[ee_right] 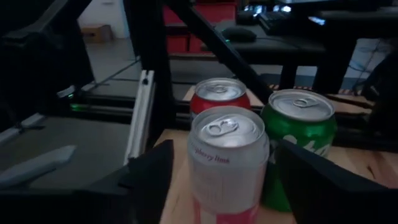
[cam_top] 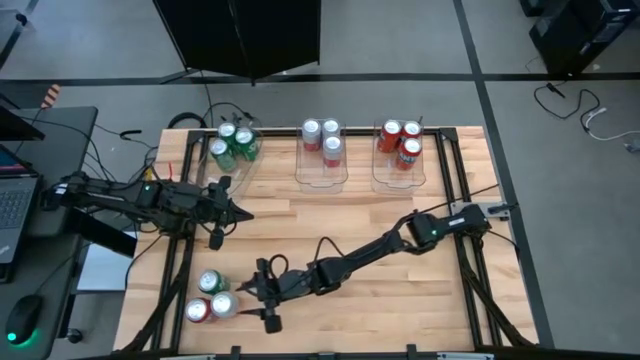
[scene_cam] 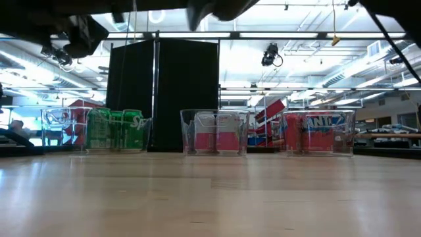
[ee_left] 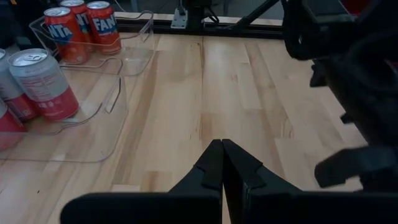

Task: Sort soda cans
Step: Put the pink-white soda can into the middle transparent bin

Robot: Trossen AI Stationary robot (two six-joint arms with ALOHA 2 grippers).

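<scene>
Three loose soda cans [cam_top: 212,298] sit at my tabletop's [cam_top: 380,215] near-left corner from above; right pincer [cam_top: 267,292] open beside them, left pincer [cam_top: 222,212] closed mid-left. Low view: three bins [scene_cam: 215,132] hold the rest. Right wrist: fingers [ee_right: 149,171] straddle the silver-white can [ee_right: 227,163].

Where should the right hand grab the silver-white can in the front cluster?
Grip the silver-white can across its round side wall, mid-height, coming level from the open table side. It stands upright, with the red can and green can close behind it. The right hand already straddles it, fingers open.
</scene>
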